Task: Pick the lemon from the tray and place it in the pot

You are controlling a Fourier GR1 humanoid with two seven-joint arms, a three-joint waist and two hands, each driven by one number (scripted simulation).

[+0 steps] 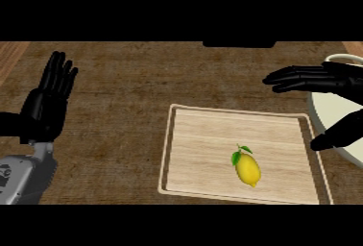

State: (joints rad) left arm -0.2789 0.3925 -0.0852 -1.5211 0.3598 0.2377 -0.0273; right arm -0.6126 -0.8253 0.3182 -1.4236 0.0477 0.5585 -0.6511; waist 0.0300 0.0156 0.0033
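A yellow lemon [248, 168] with green leaves lies on the pale wooden tray [205, 139], toward its near right part. My right hand [333, 84] hovers at the right edge, above and beyond the tray's far right corner, open with fingers stretched leftward and the thumb hanging down near the tray's right rim. It holds nothing. The cream pot [333, 113] sits at the far right, partly hidden behind that hand and cut by the frame's edge. My left hand [50, 98] rests open at the left, fingers pointing up.
The dark brown counter top [127, 86] stretches between the left hand and the tray. A dark object [238, 44] shows at the far edge, centre. Lighter wood strips show at the top corners.
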